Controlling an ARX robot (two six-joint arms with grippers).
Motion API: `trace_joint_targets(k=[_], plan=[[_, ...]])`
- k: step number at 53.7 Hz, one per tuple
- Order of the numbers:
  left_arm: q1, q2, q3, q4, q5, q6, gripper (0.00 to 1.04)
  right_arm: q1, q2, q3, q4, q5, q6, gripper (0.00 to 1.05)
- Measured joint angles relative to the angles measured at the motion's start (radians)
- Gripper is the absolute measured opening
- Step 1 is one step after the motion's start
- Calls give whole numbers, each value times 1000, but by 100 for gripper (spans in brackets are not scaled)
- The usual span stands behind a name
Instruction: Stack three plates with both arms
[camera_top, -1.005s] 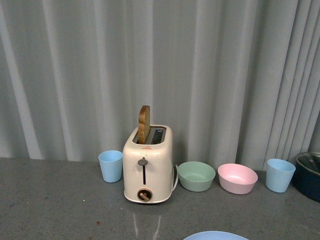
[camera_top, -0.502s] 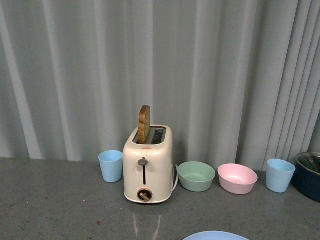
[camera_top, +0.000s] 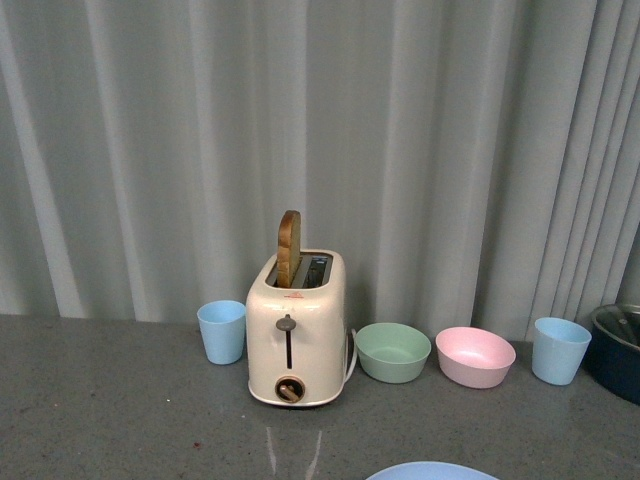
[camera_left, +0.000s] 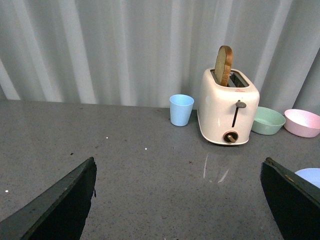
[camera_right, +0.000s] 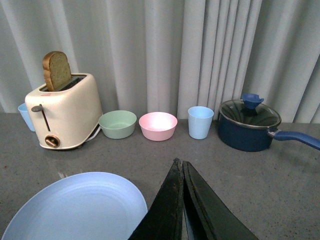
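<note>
- A grey speckled countertop (camera_top: 120, 400) fills the lower part of the front view, and pale grey pleated curtains (camera_top: 150, 150) hang behind it across the whole upper frame.
- At the centre of the front view stands a cream toaster (camera_top: 296, 330) with a slice of toast (camera_top: 288, 248) sticking upright out of one slot.
- Just left of the toaster is a light blue cup (camera_top: 221, 331); to its right sit a green bowl (camera_top: 392, 351), a pink bowl (camera_top: 474, 356) and a second light blue cup (camera_top: 559, 350).
- A dark blue lidded pot (camera_right: 248, 125) shows at centre right in the right wrist view.
- The light blue plate (camera_right: 75, 207) lies flat on the counter at lower left in that view: round, shallow, matte, apparently empty. Only its rim peeks in at the front view's bottom edge.
- The left gripper (camera_left: 177, 200) is spread wide, fingers at the lower corners of its view.
- The right gripper (camera_right: 182, 200) is pressed together, pinching nothing, just beside the plate.
</note>
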Motion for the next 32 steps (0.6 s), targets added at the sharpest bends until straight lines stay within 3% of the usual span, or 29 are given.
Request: trace_joint_targets(k=[17, 28, 32], plan=[[0, -1, 0, 0, 0, 0, 98, 0, -3, 0, -5, 0, -1, 5], [0, -1, 0, 0, 0, 0, 98, 0, -3, 0, -5, 0, -2, 42], [0, -1, 0, 0, 0, 0, 98, 0, -3, 0, -5, 0, -1, 61]])
